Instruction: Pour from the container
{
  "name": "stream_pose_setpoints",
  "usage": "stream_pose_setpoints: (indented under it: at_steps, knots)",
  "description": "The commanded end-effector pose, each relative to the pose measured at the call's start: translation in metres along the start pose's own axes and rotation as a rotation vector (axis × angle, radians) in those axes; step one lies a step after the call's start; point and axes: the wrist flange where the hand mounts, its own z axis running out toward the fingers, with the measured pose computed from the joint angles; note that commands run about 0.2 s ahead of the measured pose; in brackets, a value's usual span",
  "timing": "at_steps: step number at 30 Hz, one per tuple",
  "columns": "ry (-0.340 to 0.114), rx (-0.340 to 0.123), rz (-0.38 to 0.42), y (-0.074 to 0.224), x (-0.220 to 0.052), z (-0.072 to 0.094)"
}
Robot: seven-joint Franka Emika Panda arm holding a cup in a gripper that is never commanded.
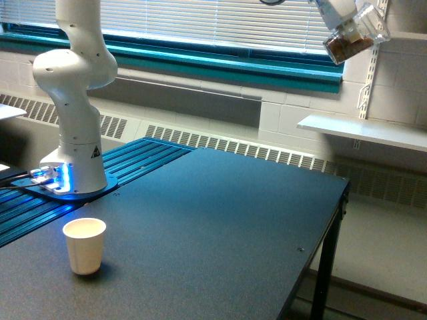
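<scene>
The clear plastic container (353, 35), holding brown material, is hanging tilted high above the dark counter (220, 227), far up and toward the exterior view's right of the white paper cup (85, 245). The claw (337, 10) is gripping it from above, mostly cropped; its opening cannot be judged. The cup is standing upright near the arm's base (73, 173).

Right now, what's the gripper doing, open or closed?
Gripper: closed on the container, a tilted clear cup with brown contents, high at the exterior view's upper right.
</scene>
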Motion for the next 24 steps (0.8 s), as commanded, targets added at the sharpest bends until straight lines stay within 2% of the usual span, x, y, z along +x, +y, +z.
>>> stream_pose_setpoints:
  at_steps: [1,14,24]
  knots:
    - [-0.010,0.021,-0.029,-0.020,-0.013,-0.004]
    - [0.001,-0.009,-0.036,-0.010,-0.014,-0.002]
    - [0.022,-0.079,-0.018,0.037,-0.014,0.001]
